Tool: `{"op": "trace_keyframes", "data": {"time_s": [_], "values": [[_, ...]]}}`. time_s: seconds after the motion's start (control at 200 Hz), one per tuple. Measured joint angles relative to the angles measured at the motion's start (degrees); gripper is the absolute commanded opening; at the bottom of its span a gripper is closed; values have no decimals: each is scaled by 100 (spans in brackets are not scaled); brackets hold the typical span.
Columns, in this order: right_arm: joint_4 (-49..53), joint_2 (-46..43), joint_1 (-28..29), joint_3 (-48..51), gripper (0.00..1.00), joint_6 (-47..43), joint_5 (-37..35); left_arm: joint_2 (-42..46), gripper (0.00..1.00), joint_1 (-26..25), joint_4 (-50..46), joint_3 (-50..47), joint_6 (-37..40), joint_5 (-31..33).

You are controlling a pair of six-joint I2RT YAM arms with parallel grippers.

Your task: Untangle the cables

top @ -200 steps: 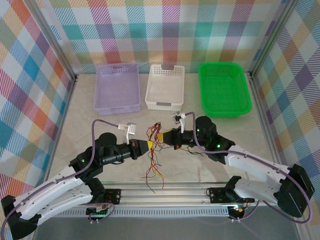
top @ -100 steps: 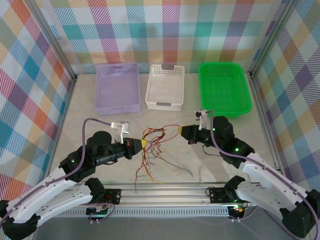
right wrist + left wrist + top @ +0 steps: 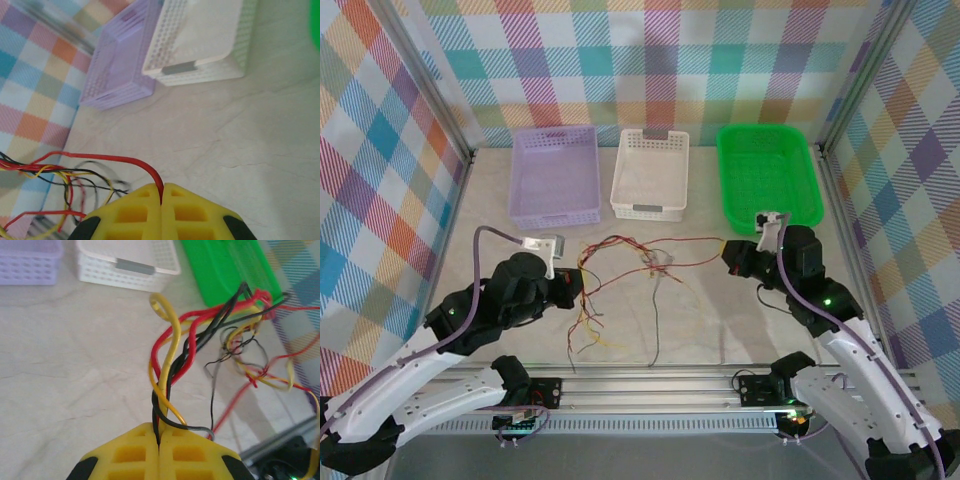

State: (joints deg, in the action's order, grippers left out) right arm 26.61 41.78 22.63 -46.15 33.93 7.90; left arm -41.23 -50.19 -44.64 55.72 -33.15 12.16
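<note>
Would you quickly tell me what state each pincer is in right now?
Left pincer: closed on a bundle of cables.
Right pincer: closed on one red cable.

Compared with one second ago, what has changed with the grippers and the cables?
The left gripper drew back to the left and the right gripper to the right, toward the green basket, stretching the cables from a tight bunch into a wide span. Both stayed shut on cables. The purple basket and white basket did not move.
</note>
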Motion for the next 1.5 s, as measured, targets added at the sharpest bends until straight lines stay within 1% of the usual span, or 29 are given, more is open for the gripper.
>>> {"op": "trace_keyframes", "data": {"time_s": [0.175, 0.285, 0.395, 0.53, 0.72, 0.82, 0.96, 1.165, 1.33, 1.5], "values": [[728, -2, -420, -396, 0, -127, -452, -223, 0, 234, -623, 380, 79, 625], [1104, -7, -680, -568, 0, -195, -595, -297, 0, 490, -817, 496, 155, 787], [1401, -24, -848, -772, 0, -289, -629, -422, 0, 713, -905, 592, 262, 835], [1617, -44, -887, -1147, 0, -393, -584, -647, 0, 879, -925, 697, 413, 811], [1725, 140, -887, -2081, 0, -601, -402, -920, 0, 964, -909, 833, 660, 619], [1762, 431, -887, -2612, 0, -743, -470, -1021, 0, 964, -793, 942, 857, 417], [1814, 984, -887, -3270, 0, -946, -804, -1078, 0, 964, -557, 1010, 1115, 59], [1814, 2155, -887, -4522, 0, -1364, -1471, -1366, 0, 964, -168, 1056, 1307, -527], [1784, 3093, -890, -5442, 0, -1786, -2065, -1637, 0, 964, 48, 1102, 1333, -874], [1615, 3888, -1010, -6057, 0, -2225, -2647, -2033, 0, 964, 98, 1508, 1410, -1152]]}}
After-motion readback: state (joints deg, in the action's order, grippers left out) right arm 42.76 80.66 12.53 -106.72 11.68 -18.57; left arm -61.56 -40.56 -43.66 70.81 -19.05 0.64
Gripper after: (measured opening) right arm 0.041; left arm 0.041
